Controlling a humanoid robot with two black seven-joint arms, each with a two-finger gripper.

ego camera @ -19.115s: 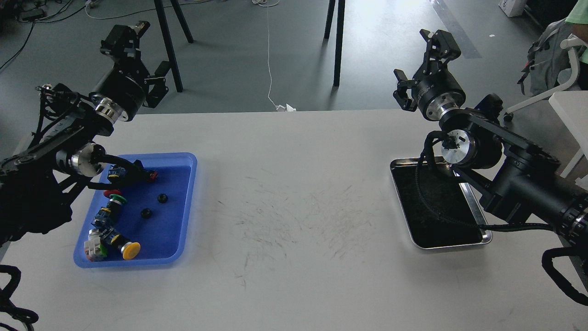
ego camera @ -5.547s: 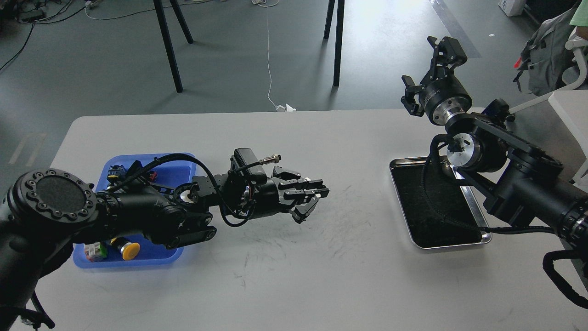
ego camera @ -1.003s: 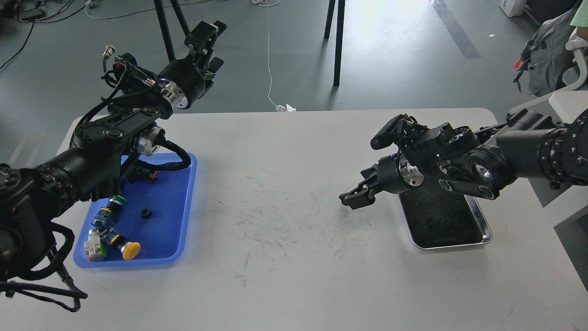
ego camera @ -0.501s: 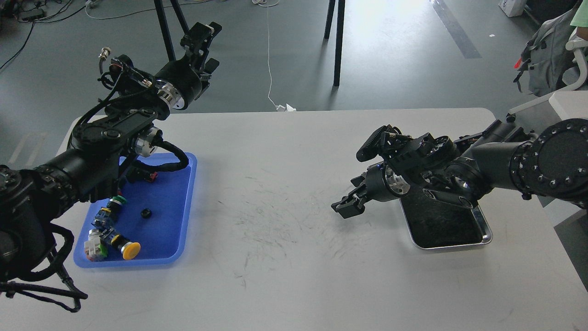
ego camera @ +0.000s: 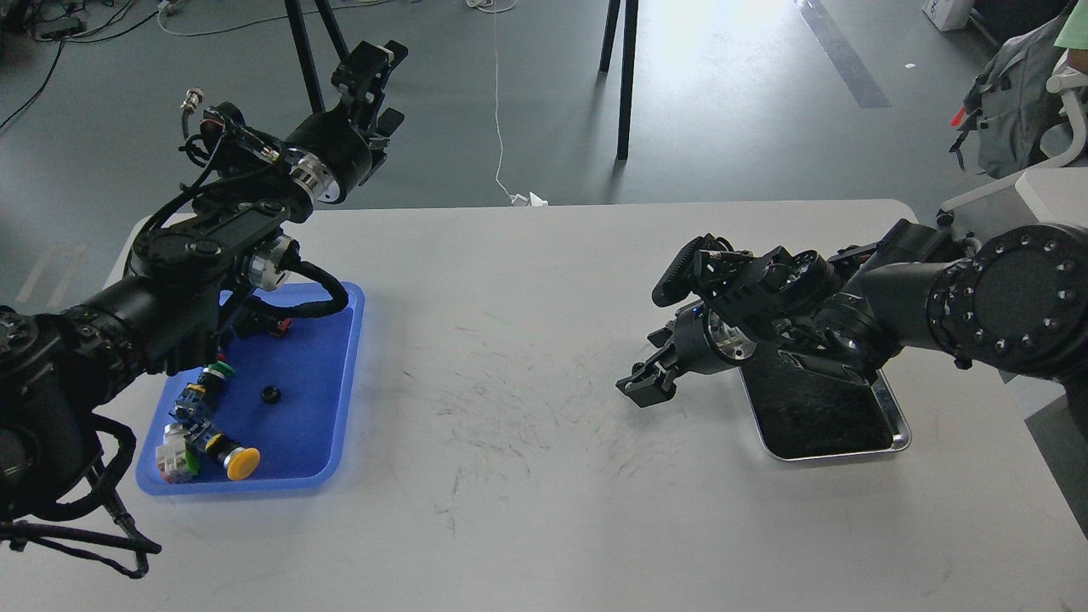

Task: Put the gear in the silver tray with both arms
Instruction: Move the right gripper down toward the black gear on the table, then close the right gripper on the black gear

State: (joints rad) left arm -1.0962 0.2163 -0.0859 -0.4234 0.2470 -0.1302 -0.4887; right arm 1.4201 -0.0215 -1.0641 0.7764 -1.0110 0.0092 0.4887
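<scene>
The silver tray (ego camera: 894,429) lies at the right of the table, its dark inner surface partly covered by my right arm. My right gripper (ego camera: 642,387) hangs low over the table just left of that tray, pointing left and down. Its fingers look shut on a small dark gear that is almost hidden between them. My left gripper (ego camera: 381,89) is raised beyond the table's far left edge, pointing up and away, fingers apart and holding nothing. Another black gear (ego camera: 270,394) rests in the blue tray (ego camera: 344,374).
The blue tray at the left also holds several push-button switches, one with a yellow cap (ego camera: 241,460) and one with a green cap (ego camera: 218,369). Black stand legs (ego camera: 625,76) rise behind the table. A chair with a backpack (ego camera: 1011,110) is at the far right.
</scene>
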